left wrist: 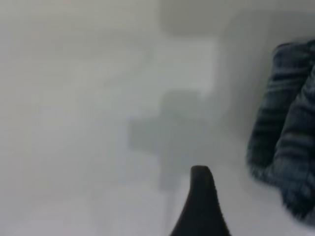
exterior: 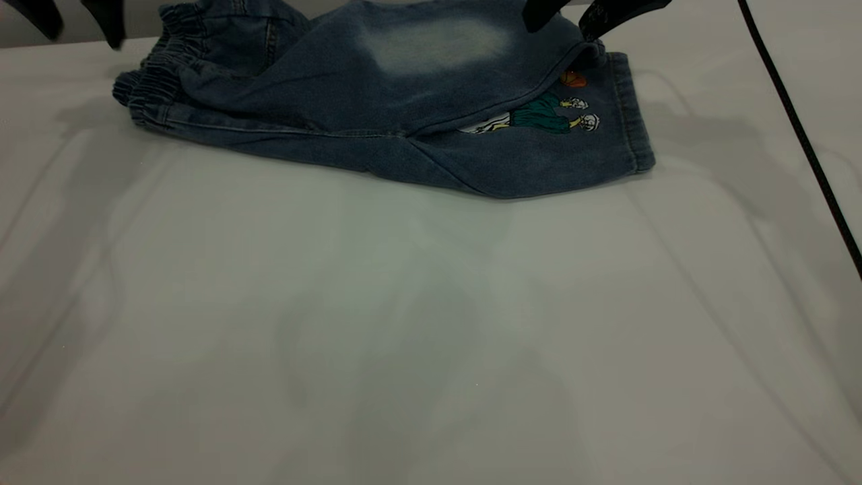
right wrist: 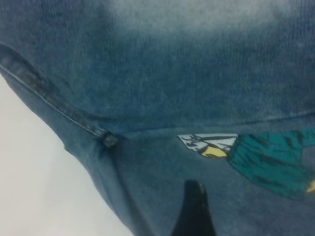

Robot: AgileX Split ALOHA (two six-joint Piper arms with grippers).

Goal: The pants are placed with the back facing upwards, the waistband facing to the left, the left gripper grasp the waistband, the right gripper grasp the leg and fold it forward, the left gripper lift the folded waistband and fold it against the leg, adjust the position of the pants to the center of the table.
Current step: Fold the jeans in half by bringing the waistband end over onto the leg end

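Showing cartoon print (right wrist: 266, 157) close — right wrist only; pants (exterior: 377, 108) folded.

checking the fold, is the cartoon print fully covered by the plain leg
No, the cartoon print still shows below the folded leg.

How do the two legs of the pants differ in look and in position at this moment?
The leg with the pale faded oval lies on top, folded over; the printed leg lies flat beneath it on the table. The upper one is plain; the lower one carries a cartoon figure in green. The right gripper is at the upper leg's hem; the lower hem lies free. Both are blue washed denim.
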